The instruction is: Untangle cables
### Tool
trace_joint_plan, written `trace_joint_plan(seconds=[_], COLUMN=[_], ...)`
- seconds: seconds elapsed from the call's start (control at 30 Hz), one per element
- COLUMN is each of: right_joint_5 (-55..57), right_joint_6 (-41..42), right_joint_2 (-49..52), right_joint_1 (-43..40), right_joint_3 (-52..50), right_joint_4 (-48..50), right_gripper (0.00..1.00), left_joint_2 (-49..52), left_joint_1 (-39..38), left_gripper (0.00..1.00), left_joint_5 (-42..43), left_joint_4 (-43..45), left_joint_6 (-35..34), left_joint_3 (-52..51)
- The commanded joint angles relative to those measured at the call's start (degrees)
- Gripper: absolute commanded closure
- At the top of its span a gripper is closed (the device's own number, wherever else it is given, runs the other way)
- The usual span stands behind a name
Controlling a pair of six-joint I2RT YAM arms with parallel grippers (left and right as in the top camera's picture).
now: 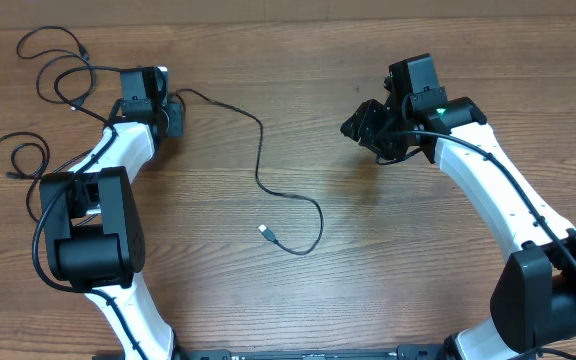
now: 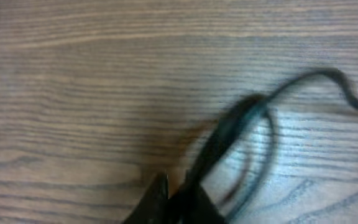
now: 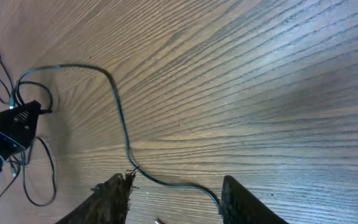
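My left claw (image 1: pixel 175 105) sits near the far left of the bench (image 1: pixel 368 290), closed, and one end of the long cable (image 1: pixel 258 160) runs into it. From there that cable swings right, drops towards the middle of the bench, curls round and ends in a small silvery plug (image 1: pixel 266 232) lying free on the wood. Beyond my left arm, a second cable (image 1: pixel 56 62) lies in loose overlapping loops at the far left corner. A third cable (image 1: pixel 18 147) makes a smaller loop by the left edge, beside my left arm's elbow. My right claw (image 1: pixel 353 125) hangs over bare wood, well apart from every cable.
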Motion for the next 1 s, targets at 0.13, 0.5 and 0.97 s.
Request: trace_joint_plan(seconds=[0.13,0.5,0.97], right_joint_5=[2.1,-15.7,-33.6], right_joint_6=[-0.5,-10.5,-10.5], right_joint_2=[0.0,0.0,0.0], right_joint_1=[0.3,0.3,0.3], right_joint_3=[0.0,0.0,0.0], right_joint_4=[1.0,9.5,14.4], right_gripper=[0.54,0.34,0.32], left_joint_2=[-5.4,-24.2,-29.8], left_joint_1=[-0.7,-4.9,-11.7], left_gripper=[0.96,0.96,0.96], left_joint_5=[10.5,41.3,43.9], left_joint_4=[-11.0,-25.7,-34.6], left_joint_6=[-0.2,9.3,9.5], left_joint_3=[4.8,6.8,6.8])
